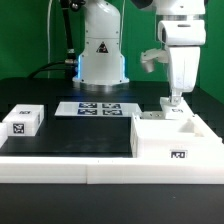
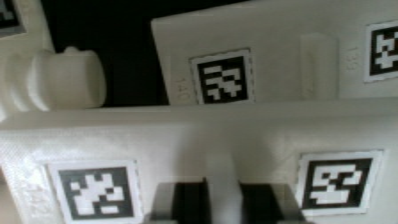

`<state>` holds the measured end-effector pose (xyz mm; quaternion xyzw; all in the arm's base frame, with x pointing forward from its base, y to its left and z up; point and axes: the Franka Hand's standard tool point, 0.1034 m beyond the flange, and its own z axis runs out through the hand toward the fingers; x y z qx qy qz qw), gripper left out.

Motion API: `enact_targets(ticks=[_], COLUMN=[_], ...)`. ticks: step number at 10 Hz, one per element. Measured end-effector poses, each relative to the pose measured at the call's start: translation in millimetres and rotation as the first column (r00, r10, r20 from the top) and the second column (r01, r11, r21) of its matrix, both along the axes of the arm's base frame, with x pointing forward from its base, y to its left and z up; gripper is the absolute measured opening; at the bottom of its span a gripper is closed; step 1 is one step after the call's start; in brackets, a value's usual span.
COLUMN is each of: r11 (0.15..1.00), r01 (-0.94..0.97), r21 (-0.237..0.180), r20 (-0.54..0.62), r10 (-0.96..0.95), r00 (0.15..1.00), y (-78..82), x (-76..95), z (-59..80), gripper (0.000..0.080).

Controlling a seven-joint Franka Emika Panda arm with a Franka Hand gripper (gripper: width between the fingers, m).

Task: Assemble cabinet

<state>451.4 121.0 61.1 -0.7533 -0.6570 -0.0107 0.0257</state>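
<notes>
The cabinet (image 1: 176,140), a large white hollow box with a marker tag on its front, stands at the exterior view's right front. My gripper (image 1: 174,99) points straight down onto a separate white part at its far side. In the wrist view that part's white face (image 2: 178,140) fills the lower half of the frame, with a tag on either side of my gripper (image 2: 226,203). The two dark fingers (image 2: 182,203) stand close together with a thin white wall between them, so the gripper looks shut on that wall. Beyond it lies another white tagged panel (image 2: 249,60).
A small white tagged block (image 1: 22,121) sits at the exterior view's left. The marker board (image 1: 98,108) lies at the back middle, in front of the arm's base (image 1: 100,55). A white raised rim (image 1: 60,165) borders the black table. A rounded white part (image 2: 50,80) shows beside the cabinet.
</notes>
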Motion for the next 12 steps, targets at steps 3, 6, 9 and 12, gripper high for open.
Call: enact_targets(ticks=[3,6,9,12], r11=[1.0,1.0,1.0,1.0], r01=[0.002,0.002,0.007,0.02], r21=[-0.001,0.0,0.006,0.015], r20=[0.001,-0.001,0.003,0.018], r10=[-0.002,-0.002,-0.007,-0.021], r00=[1.0,1.0,1.0,1.0], y=[-0.2,-0.2,-0.3,-2.1], x=[2.4,1.6,10.4,25.9], z=[1.5,0.5,-1.6,-2.9], gripper=[0.0068,0.0068,0.0068,0.0069])
